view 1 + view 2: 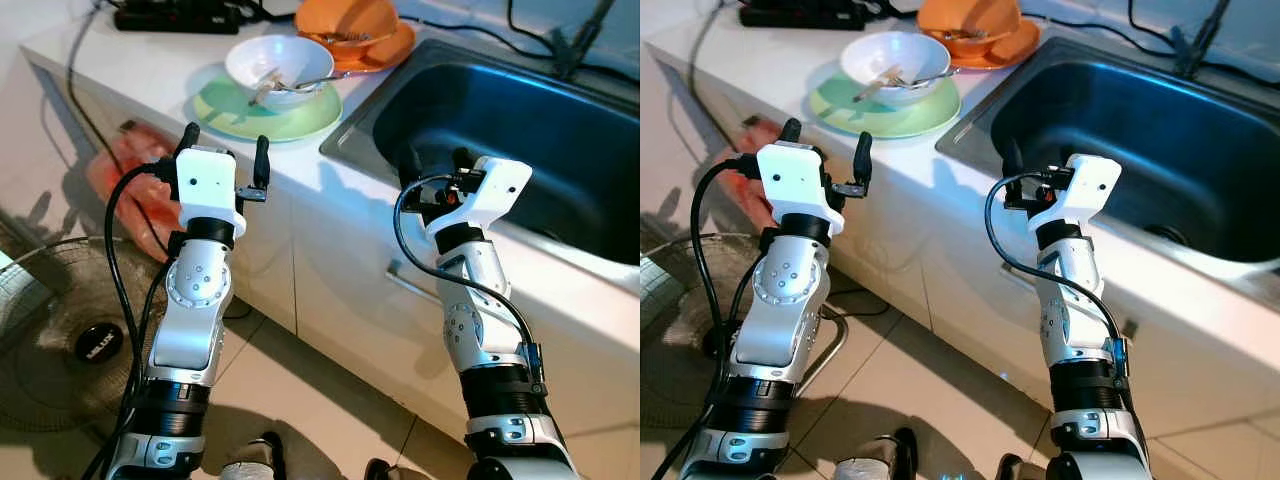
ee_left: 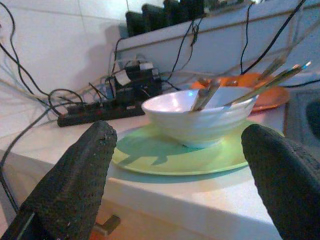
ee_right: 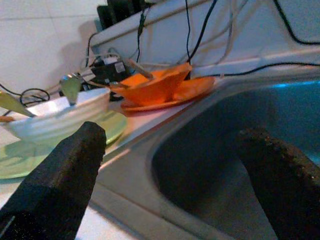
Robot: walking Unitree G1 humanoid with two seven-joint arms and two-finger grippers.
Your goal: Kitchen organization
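A white bowl [image 1: 278,60] holding a spoon and other utensils [image 1: 300,83] sits on a green plate [image 1: 235,115] on the white counter. Behind it an orange bowl [image 1: 345,20] rests on an orange plate [image 1: 390,50] beside the steel sink [image 1: 520,130]. My left gripper [image 1: 226,140] is open, raised at the counter's front edge and pointing at the green plate and white bowl [image 2: 200,117]. My right gripper [image 1: 435,160] is open too, held at the sink's front rim, its fingers [image 3: 75,165] facing the basin [image 3: 210,165]. Neither holds anything.
A black power strip [image 1: 175,17] with tangled cables lies at the back of the counter. On the floor to my left stand a fan [image 1: 60,330] and a red bag [image 1: 130,180]. A cabinet handle [image 1: 405,280] sticks out below the sink.
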